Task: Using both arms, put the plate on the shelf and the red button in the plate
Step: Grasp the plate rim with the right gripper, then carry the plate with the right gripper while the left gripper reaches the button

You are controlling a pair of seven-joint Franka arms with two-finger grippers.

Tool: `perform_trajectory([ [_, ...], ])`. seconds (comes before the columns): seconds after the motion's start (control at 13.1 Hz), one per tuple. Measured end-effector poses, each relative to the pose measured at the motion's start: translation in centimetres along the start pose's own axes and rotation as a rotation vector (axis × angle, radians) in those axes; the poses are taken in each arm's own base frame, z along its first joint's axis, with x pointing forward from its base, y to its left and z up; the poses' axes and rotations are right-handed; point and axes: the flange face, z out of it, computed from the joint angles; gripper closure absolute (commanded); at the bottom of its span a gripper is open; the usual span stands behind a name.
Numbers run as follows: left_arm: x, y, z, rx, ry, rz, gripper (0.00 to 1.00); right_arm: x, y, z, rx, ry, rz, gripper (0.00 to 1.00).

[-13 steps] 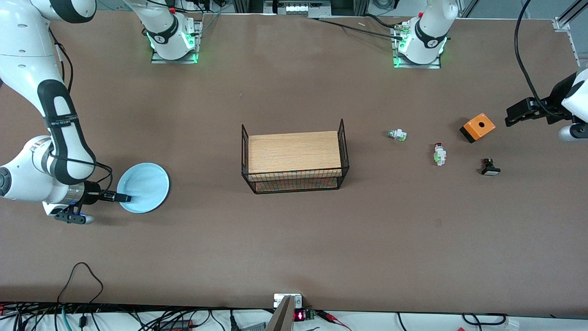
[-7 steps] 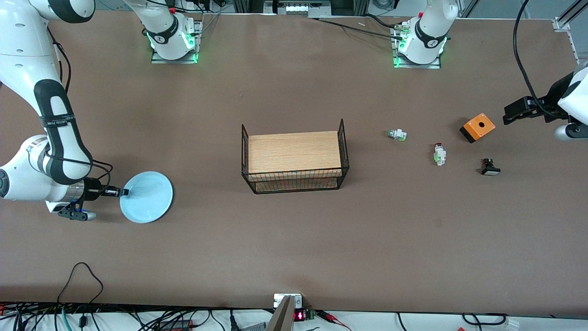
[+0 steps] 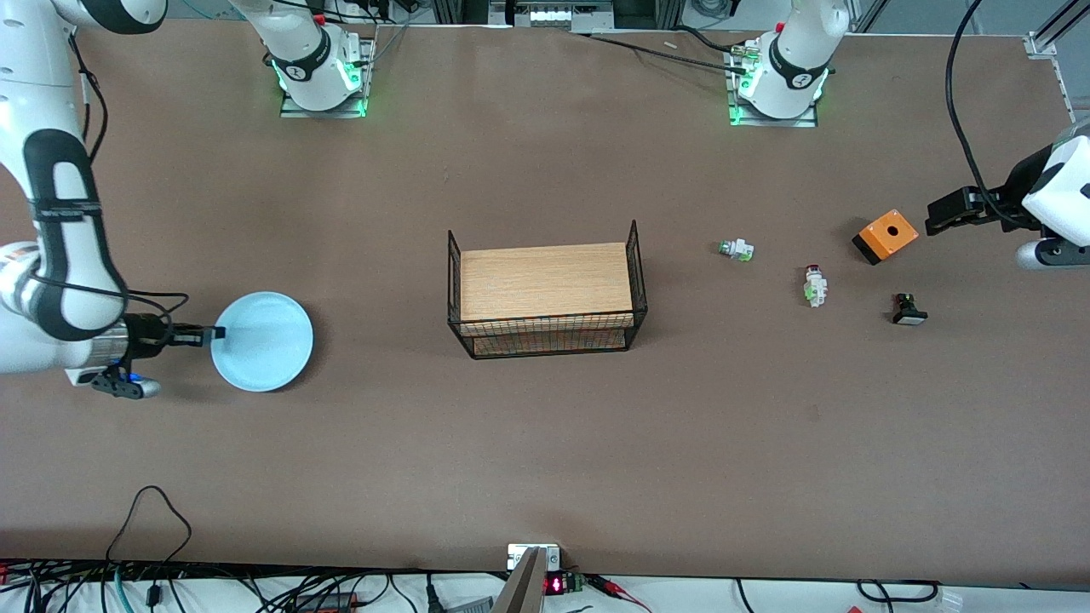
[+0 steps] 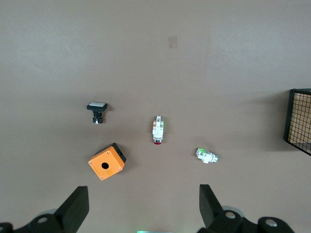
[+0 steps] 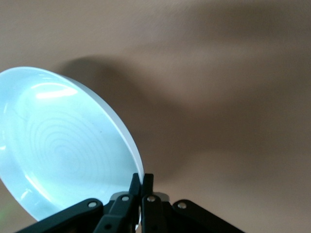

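The pale blue plate (image 3: 262, 341) is held up off the table at the right arm's end, tilted. My right gripper (image 3: 217, 333) is shut on its rim; the right wrist view shows both fingers pinching the plate (image 5: 63, 150) at its edge (image 5: 141, 180). The red button (image 3: 815, 284), white with a red cap and green accent, lies on the table toward the left arm's end; it also shows in the left wrist view (image 4: 158, 130). My left gripper (image 3: 937, 215) is open and empty, up over the table beside the orange box, its fingers (image 4: 77, 206) spread wide.
A wire rack (image 3: 547, 290) with a wooden board stands mid-table. An orange box (image 3: 886, 235) with a hole, a white part with a green and silver cap (image 3: 736, 249) and a black button with a white cap (image 3: 909, 310) lie around the red button.
My right gripper has lifted the plate by its rim and drawn it back toward the right arm's end. My left gripper has shifted slightly toward the orange box.
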Motion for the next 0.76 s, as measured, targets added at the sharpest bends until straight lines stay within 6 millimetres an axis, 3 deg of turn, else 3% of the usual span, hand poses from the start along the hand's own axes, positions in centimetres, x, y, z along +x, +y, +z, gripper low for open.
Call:
perform_trajectory([
  [0.23, 0.0, 0.0, 0.0, 0.0, 0.001, 0.0, 0.0, -2.0, -1.2, -5.7, 0.01, -0.06, -0.019, 1.0],
  [0.46, 0.1, 0.4, 0.1, 0.0, -0.002, 0.007, 0.0, -3.7, -2.9, -9.4, 0.011, -0.115, 0.01, 1.0],
  [0.69, 1.1, 1.4, 2.0, 0.002, -0.037, 0.024, 0.0, -6.5, -6.1, -13.4, -0.005, -0.156, 0.091, 1.0],
  [0.76, 1.6, 1.6, 3.0, 0.002, -0.055, 0.028, 0.0, -7.7, -8.0, -14.8, -0.019, -0.156, 0.115, 1.0],
])
